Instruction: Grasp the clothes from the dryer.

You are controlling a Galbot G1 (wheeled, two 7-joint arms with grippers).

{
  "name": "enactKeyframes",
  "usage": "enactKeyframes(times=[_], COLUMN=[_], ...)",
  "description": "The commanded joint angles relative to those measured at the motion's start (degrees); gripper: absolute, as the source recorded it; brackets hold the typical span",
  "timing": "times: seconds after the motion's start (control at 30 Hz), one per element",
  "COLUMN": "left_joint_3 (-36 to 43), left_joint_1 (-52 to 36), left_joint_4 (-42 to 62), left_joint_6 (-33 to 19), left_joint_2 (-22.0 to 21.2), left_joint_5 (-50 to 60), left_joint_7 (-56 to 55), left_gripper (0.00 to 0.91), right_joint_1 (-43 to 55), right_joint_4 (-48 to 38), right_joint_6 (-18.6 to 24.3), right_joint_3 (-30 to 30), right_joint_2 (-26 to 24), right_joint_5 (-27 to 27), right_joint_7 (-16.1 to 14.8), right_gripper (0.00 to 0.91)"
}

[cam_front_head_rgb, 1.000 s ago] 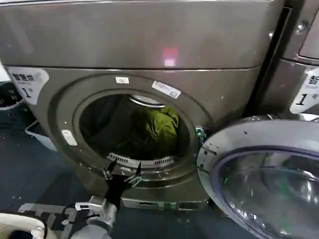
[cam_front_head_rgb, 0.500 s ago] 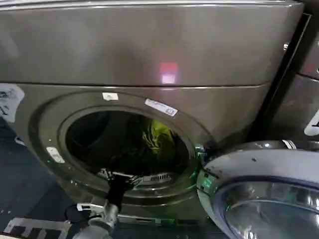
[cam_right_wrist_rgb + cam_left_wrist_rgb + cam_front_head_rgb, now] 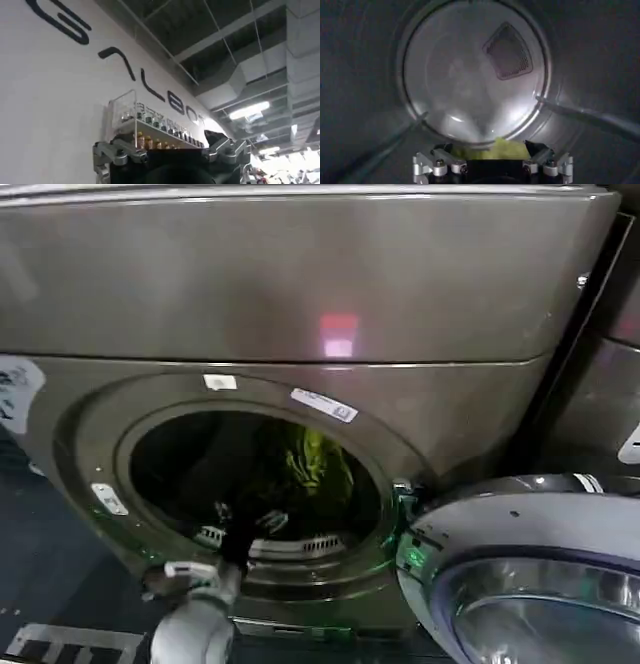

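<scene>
Nearest in the head view is the left arm, rising from the bottom edge, its left gripper (image 3: 246, 520) just past the lower lip of the porthole with its two fingers spread apart and nothing between them. The left wrist view shows the same gripper (image 3: 492, 150) from behind: two finger bases, one at each side, held wide, with a patch of the clothes (image 3: 507, 148) showing between them, farther into the drum and not yet touched.

To the right, equally near, one round glass-windowed door (image 3: 525, 579) hangs open, its pale rim facing upward.

Next comes the dryer (image 3: 300, 294), one large grey-brown front-loader. On the ring around its opening sit three small white stickers: one at the top, one at the upper right, one at the lower left. A fourth, larger white label lies at the far left edge of the front. One red light (image 3: 338, 325) glows on the panel above.

Deepest is the single olive-green bundle of clothes (image 3: 318, 464), lying toward the right rear of the drum, beyond the gripper.

The right gripper (image 3: 170, 150) is raised away from the machine, pointing toward a white wall with dark lettering and a ceiling; its two fingers stand apart, empty.
</scene>
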Motion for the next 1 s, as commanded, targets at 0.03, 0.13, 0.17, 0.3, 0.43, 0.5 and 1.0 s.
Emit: enactKeyframes(times=[0.03,0.13,0.17,0.3,0.43,0.5,1.0], left_joint_3=[-0.1,-0.3,-0.4,-0.3,-1.1,-1.1,8.0], left_joint_1=[-13.6,-16.4,-17.5,-20.9,-25.9,-28.2,-46.0], left_joint_4=[15.6,19.7,21.1,25.7,34.2,37.8,65.6], left_joint_6=[-1.8,-2.7,-3.0,-2.9,-2.8,-3.0,-18.3], left_joint_2=[-1.6,-2.4,-2.7,-3.2,-2.6,-2.0,-0.2], left_joint_5=[0.5,1.2,1.3,1.7,3.7,5.8,26.9], left_joint_7=[0.0,0.0,0.0,0.2,1.9,4.4,41.2], left_gripper=[0.907,0.907,0.907,0.907,0.907,0.907,0.907], right_joint_1=[-0.5,-0.5,-0.5,-0.4,-0.1,0.4,1.2], right_joint_4=[-0.2,-0.1,-0.1,-0.1,-0.1,0.1,0.9], right_joint_6=[0.1,0.1,0.1,0.5,0.7,0.8,0.9], right_joint_3=[0.6,0.6,0.5,0.5,0.1,-0.5,-1.7], right_joint_2=[-0.1,0.0,0.1,0.0,0.2,0.1,0.4], right_joint_5=[-0.2,-0.2,-0.2,-0.4,-0.7,-0.8,-1.0], right_joint_7=[-0.1,-0.2,-0.2,-0.3,-0.7,-0.7,-0.9], right_gripper=[0.907,0.907,0.907,0.907,0.907,0.907,0.907])
